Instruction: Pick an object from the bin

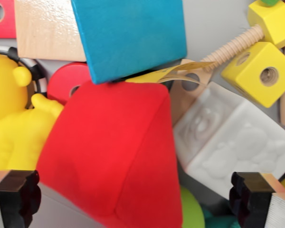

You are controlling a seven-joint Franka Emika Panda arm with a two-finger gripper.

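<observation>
Gripper [137, 202] spread wide, nothing pinched: black fingertips [16, 197] at bottom-left and bottom-right corners of the wrist view, both clear of the toys as far as I can tell. Red soft block [114, 152] sits right between them, fills the centre, looks like fabric, one edge facing camera. Blue wooden block [130, 35] above it, overlapping its top edge. Plain wood block [47, 28] at top left, touching the blue one's side. Yellow rubber figure [14, 123] on the wrist view's left, pressed against the red block. Red round piece [69, 80] behind, partly hidden. White embossed cube [232, 140] to the right of the red block, tilted, just beside it. Yellow cube with holes [261, 71] upper right, threaded wooden bolt [235, 45] running past it. Green ball [192, 211] peeking out at bottom, under the red block. Bin itself hidden by contents, grey surface [213, 23] visible up top
</observation>
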